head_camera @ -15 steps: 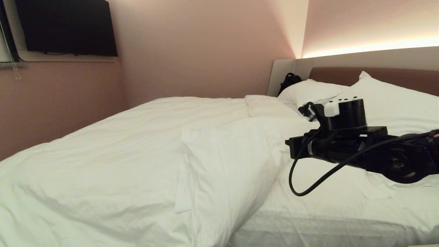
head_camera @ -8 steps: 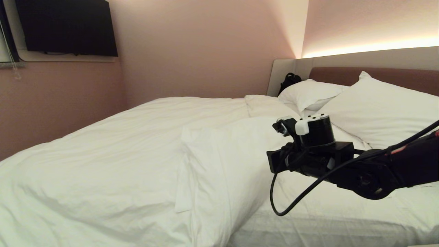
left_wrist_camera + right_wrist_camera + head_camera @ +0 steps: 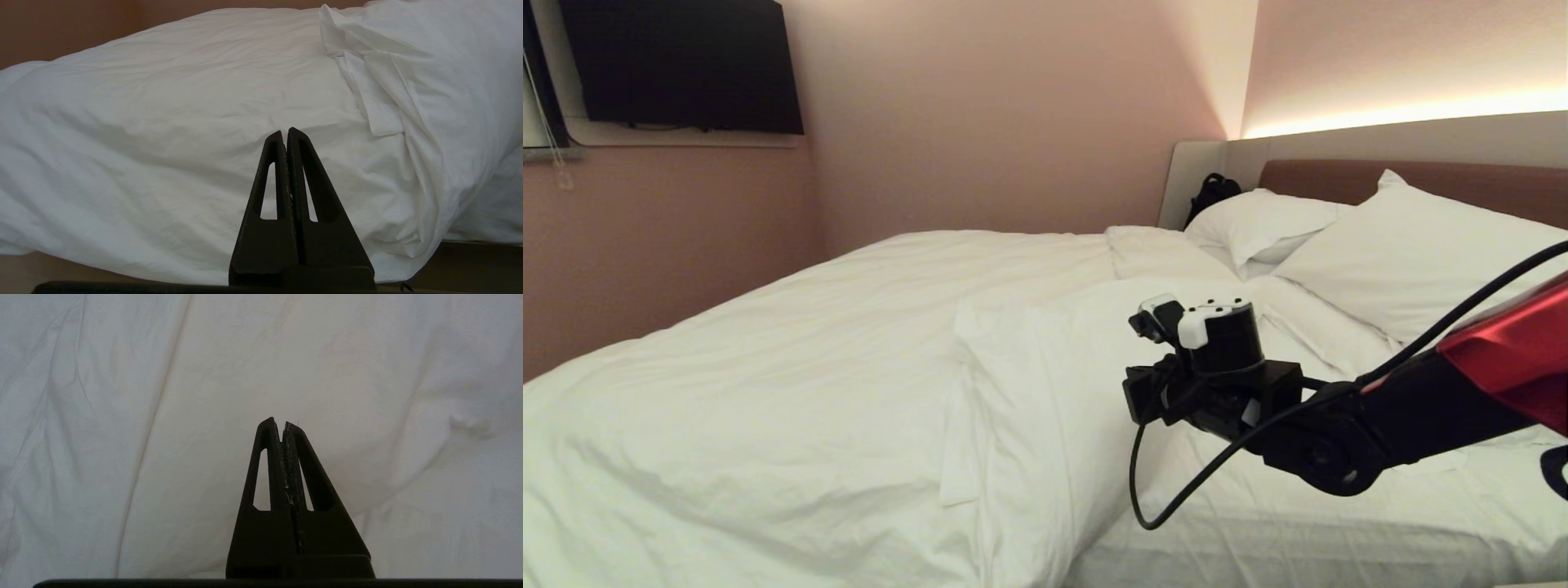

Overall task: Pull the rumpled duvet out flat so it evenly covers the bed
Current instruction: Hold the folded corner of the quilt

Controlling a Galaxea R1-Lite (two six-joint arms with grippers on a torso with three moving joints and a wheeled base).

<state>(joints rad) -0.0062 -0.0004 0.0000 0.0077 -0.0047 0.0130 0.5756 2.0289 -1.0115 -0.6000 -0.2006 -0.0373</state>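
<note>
The right pincer (image 3: 283, 424), fingers pressed together and holding nothing, hangs close over the folded-back flap of the duvet (image 3: 1054, 384), so I'd say this is the reach before any grasp. Next it must spread its fingers and bite the flap's edge, then drag it toward the pillows (image 3: 1413, 245). The duvet lies bunched toward the foot and far side of the bed (image 3: 1339, 523), puffy and creased, one corner doubled over, bare sheet showing beside it. The left pincer (image 3: 286, 132), also closed, waits low by the bedside.
</note>
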